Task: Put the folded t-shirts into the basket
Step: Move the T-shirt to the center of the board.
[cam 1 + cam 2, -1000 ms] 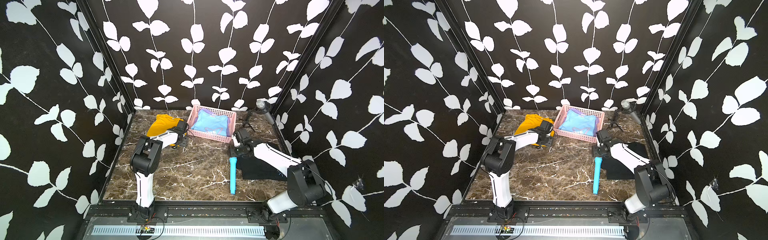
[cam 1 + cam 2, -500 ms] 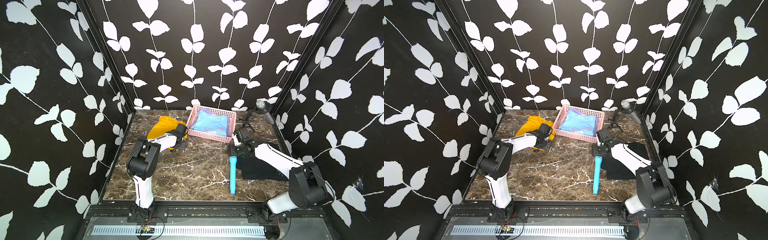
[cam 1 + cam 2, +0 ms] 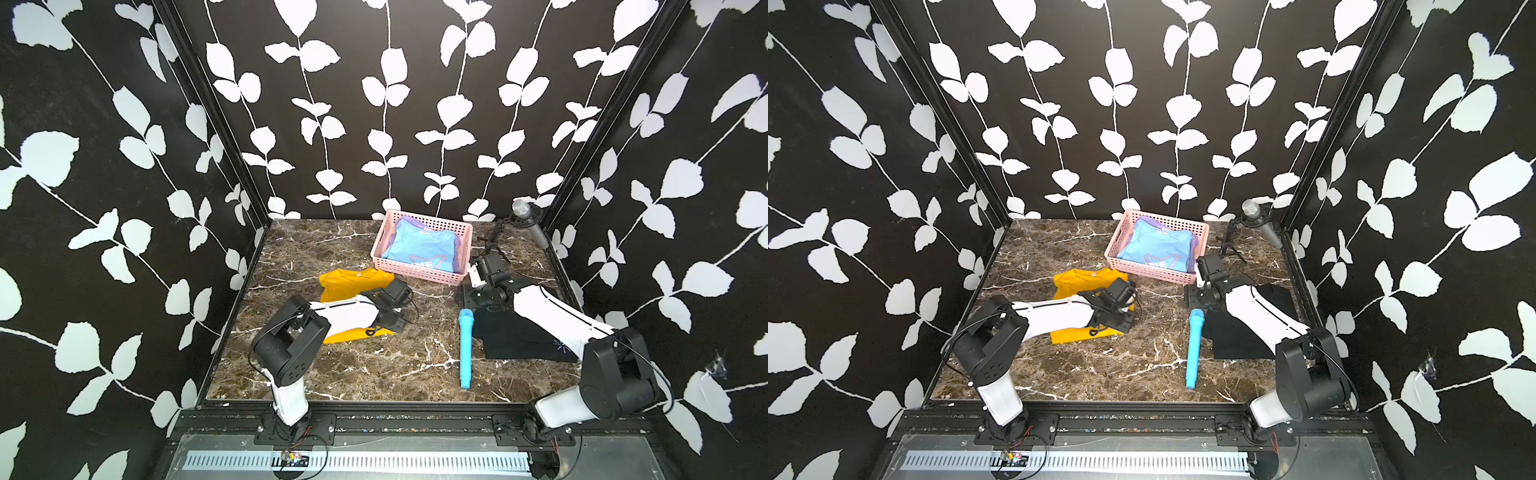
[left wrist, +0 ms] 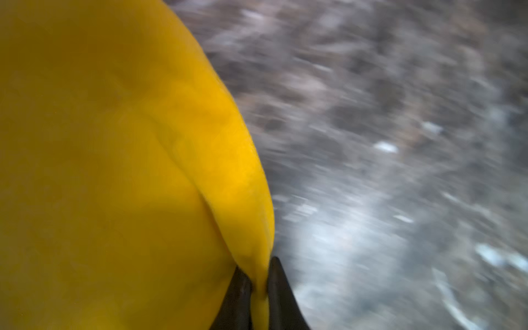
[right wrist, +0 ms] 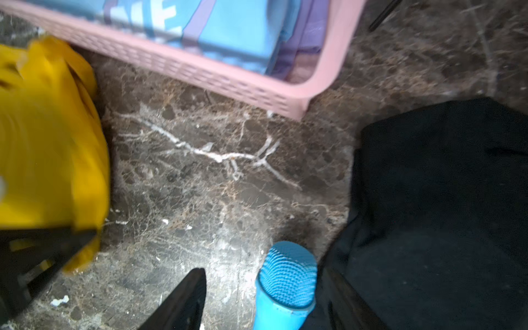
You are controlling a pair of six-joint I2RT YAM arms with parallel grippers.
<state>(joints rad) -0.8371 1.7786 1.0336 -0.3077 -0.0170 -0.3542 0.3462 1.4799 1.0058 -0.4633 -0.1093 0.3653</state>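
A: Where do the shirts lie?

B: Two are in the basket [image 3: 417, 273] at the back of the desk [image 3: 374, 368]. The light blue shirt [image 3: 419, 249] is on top with its print facing up. The lilac shirt [image 5: 310, 43] is beneath it, showing along the back and right edges.

A: And the other two?

B: Both are outside the basket. The mustard shirt [image 3: 353, 282] is on the desk just beside the basket's near left corner, with the left arm stretched across it. The black shirt [image 3: 515, 338] lies flat on the right side of the desk, partly under the right arm.

A: What is the left pincer [image 4: 259, 275] doing?

B: It is closed on a fold at the mustard shirt's edge, and yellow cloth is squeezed between the two dark tips. That wrist view is blurred, so I cannot tell whether the cloth is off the desk.

A: And the right pincer [image 5: 264, 275]?

B: Its jaws stand wide apart and it holds nothing. It is low over the desk between the basket and the black shirt. The head of the toy microphone [image 3: 464, 345] sits between the fingers, clear of the one finger that shows plainly.

A: Anything else?

B: A grey microphone [image 3: 525, 214] stands on a small tripod in the back right corner.
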